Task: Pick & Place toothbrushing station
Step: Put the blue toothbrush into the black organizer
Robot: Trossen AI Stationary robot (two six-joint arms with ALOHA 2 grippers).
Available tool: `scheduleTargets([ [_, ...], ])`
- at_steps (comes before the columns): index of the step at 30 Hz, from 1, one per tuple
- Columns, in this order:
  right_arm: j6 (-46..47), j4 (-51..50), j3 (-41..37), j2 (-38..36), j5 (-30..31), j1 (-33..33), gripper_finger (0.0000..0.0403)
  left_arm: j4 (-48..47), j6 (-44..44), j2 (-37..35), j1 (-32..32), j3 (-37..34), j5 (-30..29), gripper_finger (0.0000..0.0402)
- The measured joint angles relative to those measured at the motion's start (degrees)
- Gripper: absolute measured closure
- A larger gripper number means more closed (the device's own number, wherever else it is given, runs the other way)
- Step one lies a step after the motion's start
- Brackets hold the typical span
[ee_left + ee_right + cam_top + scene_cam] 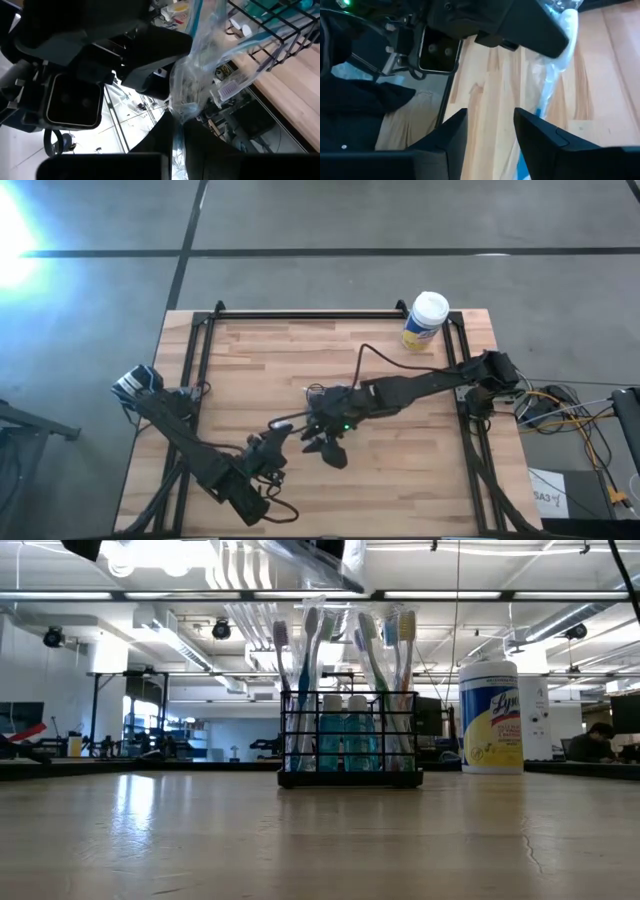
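The toothbrushing station point(350, 745) is a black wire rack that holds several toothbrushes in clear plastic wrapping and blue bottles. It stands with its base on the wooden table near the middle. Its rack also shows in the left wrist view point(272, 22). In the high view the right arm covers it. My left gripper point(177, 137) is shut on the clear wrapping above the rack. My right gripper point(490, 127) is partly open and closing, with the clear wrapping between its fingers. Both grippers meet near the table's middle: the left point(288, 426), the right point(326, 448). My left gripper pinches the crumpled clear plastic wrapping point(182, 107) of a toothbrush between its two fingers. The wrapping runs from the fingers to the brush head point(227, 90) clear above the rack. The station stays standing on the table.
A yellow white-capped canister point(424, 321) stands at the table's far right corner; it also shows in the low view point(490, 715). A black frame runs along the table's far and side edges point(310, 314). Cables lie off the table's right edge point(560, 405).
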Motion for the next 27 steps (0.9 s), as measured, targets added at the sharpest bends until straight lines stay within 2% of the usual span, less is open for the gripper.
scheduleTargets([
  [4,-2.3,-0.1,0.0,0.0,0.5,-0.1,0.0280,0.2,0.0,0.2,0.0,0.0,0.0,0.0380],
  [10,-3.6,0.0,0.0,0.0,1.0,-0.2,0.0363,0.3,-0.2,0.2,-0.2,0.0,0.0,0.0380],
  [14,-5.2,-1.9,-0.1,-2.1,1.1,-0.2,0.0388,0.3,-0.3,0.2,-0.9,0.0,-0.2,0.0383],
  [17,-5.5,-3.2,-0.1,-4.9,4.0,-0.2,0.0381,0.3,-0.7,0.2,-1.6,0.0,-0.7,0.0383],
  [20,-4.7,-3.9,-0.1,-6.6,5.3,-0.1,0.0354,0.2,-1.3,0.0,-2.4,0.2,-1.1,0.0382],
  [27,1.0,-5.7,0.0,-6.2,3.4,-1.1,0.0247,0.1,-1.3,0.0,-2.6,1.5,-1.5,0.0383],
])
